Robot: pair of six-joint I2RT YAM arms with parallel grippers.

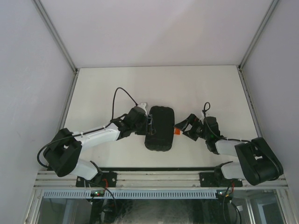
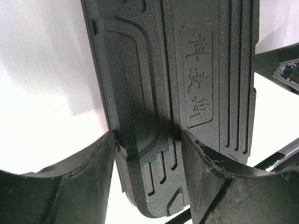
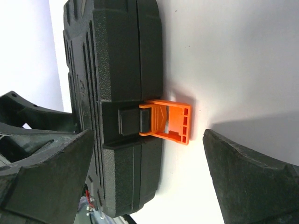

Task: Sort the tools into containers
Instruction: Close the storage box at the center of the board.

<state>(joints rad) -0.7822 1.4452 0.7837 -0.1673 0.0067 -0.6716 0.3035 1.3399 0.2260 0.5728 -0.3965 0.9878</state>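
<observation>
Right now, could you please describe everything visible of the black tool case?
The black tool case is textured moulded plastic, rounded-rectangular, ribbed, with embossed characters on one face. It lies shut on the table, its orange latch swung out, unfastened. The left claw grips its opposite side; the open right claw flanks the latch.

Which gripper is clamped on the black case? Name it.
The left gripper: it pinches the case at its edge. The right gripper stands wide open around the orange latch.

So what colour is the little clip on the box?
Bright orange. The clip on the black case shows best in the right wrist view.
</observation>
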